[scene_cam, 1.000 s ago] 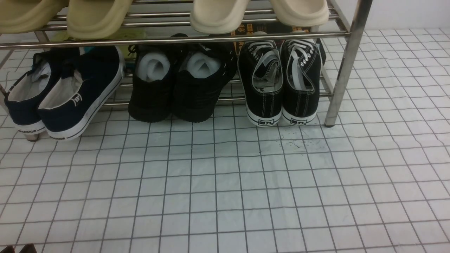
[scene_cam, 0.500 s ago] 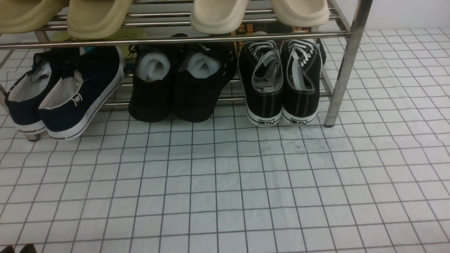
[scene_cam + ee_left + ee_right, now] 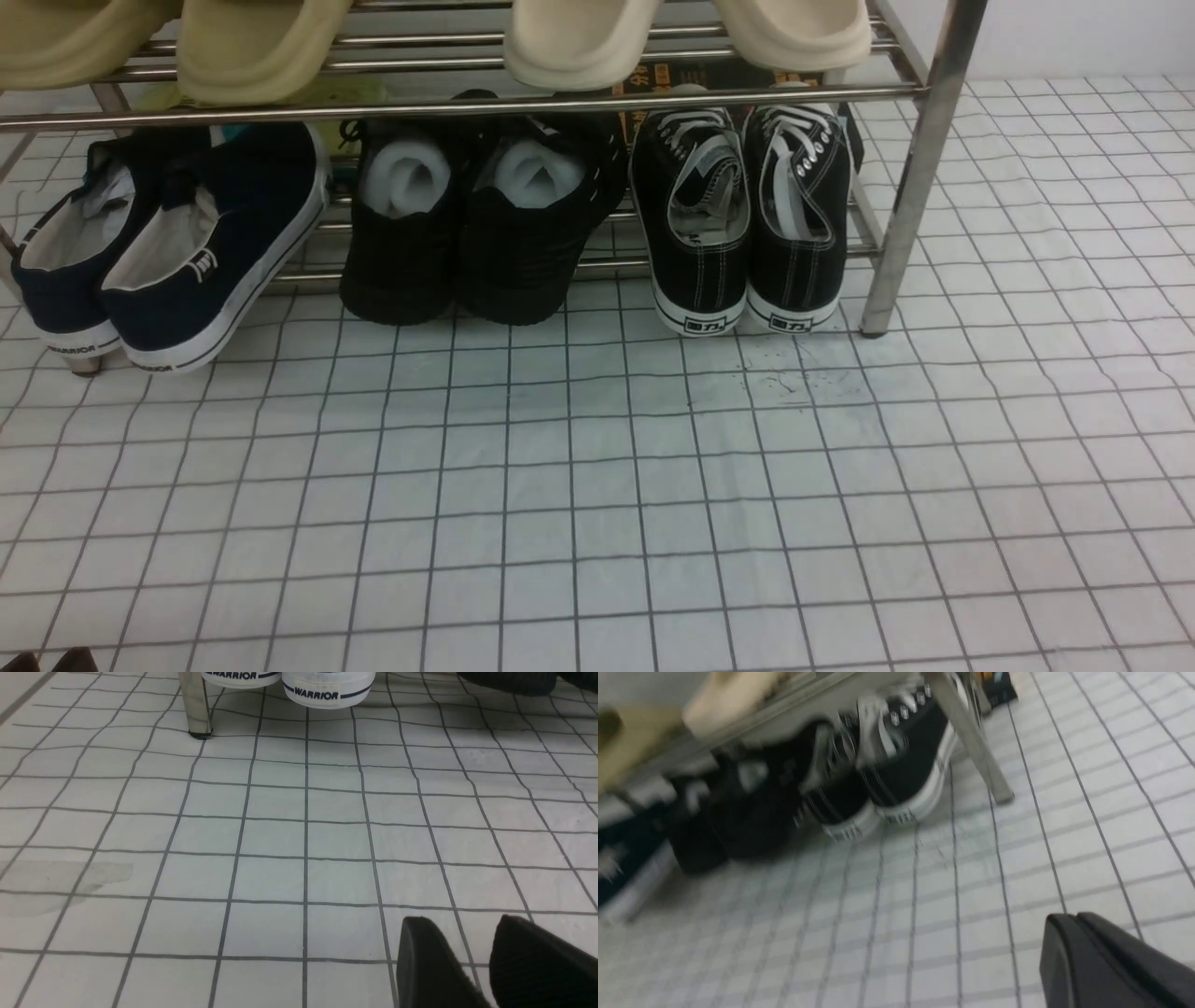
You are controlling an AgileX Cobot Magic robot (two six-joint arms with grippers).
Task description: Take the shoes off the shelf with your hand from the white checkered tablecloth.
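Note:
The shoes (image 3: 747, 215), black canvas sneakers with white laces and soles, stand on the lowest tier of the chrome shelf (image 3: 920, 168) at its right end, heels toward me and overhanging the white checkered tablecloth (image 3: 597, 485). They show blurred in the right wrist view (image 3: 887, 779), beside the shelf leg (image 3: 971, 742). My right gripper (image 3: 1078, 917) is shut with nothing in it, low over the cloth and well short of the shoes. My left gripper (image 3: 462, 921) is open and empty over the cloth (image 3: 280, 835).
Navy white-soled slip-ons (image 3: 177, 252) lean at the shelf's left end, with all-black shoes stuffed with white foam (image 3: 476, 224) in the middle. Beige slippers (image 3: 579, 37) lie on the tier above. A shelf leg (image 3: 196, 704) and a "Warrior" heel (image 3: 327, 688) lie ahead of the left gripper.

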